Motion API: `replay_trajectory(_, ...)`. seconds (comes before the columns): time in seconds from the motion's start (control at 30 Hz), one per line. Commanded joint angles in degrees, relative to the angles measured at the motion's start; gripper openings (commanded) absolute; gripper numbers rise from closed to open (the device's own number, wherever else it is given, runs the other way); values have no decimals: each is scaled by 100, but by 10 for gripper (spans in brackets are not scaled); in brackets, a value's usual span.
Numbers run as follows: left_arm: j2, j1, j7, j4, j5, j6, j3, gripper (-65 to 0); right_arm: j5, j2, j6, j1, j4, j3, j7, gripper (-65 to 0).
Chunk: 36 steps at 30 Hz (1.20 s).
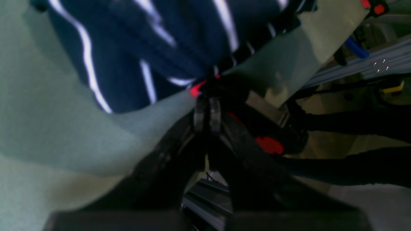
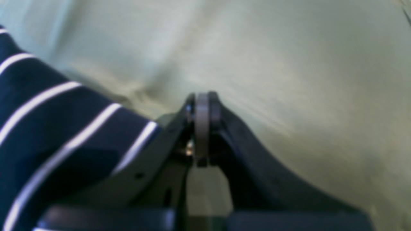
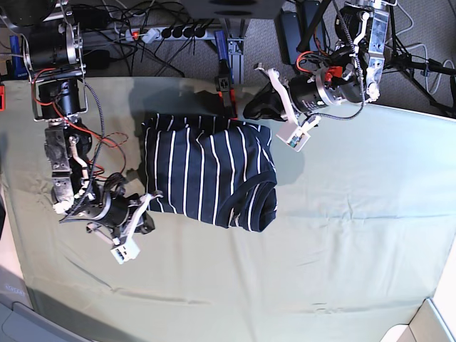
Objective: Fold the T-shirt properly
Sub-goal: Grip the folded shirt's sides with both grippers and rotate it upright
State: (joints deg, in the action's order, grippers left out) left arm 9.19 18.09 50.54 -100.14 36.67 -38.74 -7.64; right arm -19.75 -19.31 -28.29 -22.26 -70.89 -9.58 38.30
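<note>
The navy T-shirt with white stripes [image 3: 206, 171] lies folded in the middle of the pale green table cloth [image 3: 342, 235], with a rolled bulge at its front right corner. My left gripper [image 3: 249, 112] is at the shirt's far right corner. In the left wrist view [image 1: 206, 96] its fingers are pressed together, tips at the shirt's edge [image 1: 135, 54]; no cloth shows between the pads. My right gripper [image 3: 148, 208] is at the shirt's near left corner. In the right wrist view [image 2: 202, 109] it is shut, with the shirt [image 2: 57, 134] beside its left finger.
A red clamp [image 3: 222, 87] stands on the table's far edge, close to the left gripper. Cables and a power strip [image 3: 171, 32] lie on the floor beyond the table. The table's edge and metal frame [image 1: 359, 64] show in the left wrist view.
</note>
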Motion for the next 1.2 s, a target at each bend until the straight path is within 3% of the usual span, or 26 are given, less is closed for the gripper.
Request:
replay_trajectory(0.0, 2, -76, -122, -101, 44, -126, 9, -650, 17, -20, -404, -203, -46, -61, -190, -650)
replay_trajectory(0.27, 39, -286, -278, -85, -525, 46, 11, -650, 348, 26, -400, -501, 151, -667, -249, -650)
replay_trajectory(0.53, 118, -717, -326, 363, -682, 61, 15, -650, 304, -22, -400, -461, 199, -691, -9, -650)
replay_trajectory(0.83, 767, -1335, -603, 1027, -715, 63, 15, -650, -317, -280, -400, -323, 188, -688, 260, -650)
replay_trajectory(0.97, 809, -1558, -688, 1150, -682, 63, 15, -650, -669, -289, -404, -177, 173, -688, 592, -650)
replay_trajectory(1.17, 807, -1974, -774, 1403, -693, 63, 15, -650, -1075, -289, -404, 221, -44, -688, 614, -650)
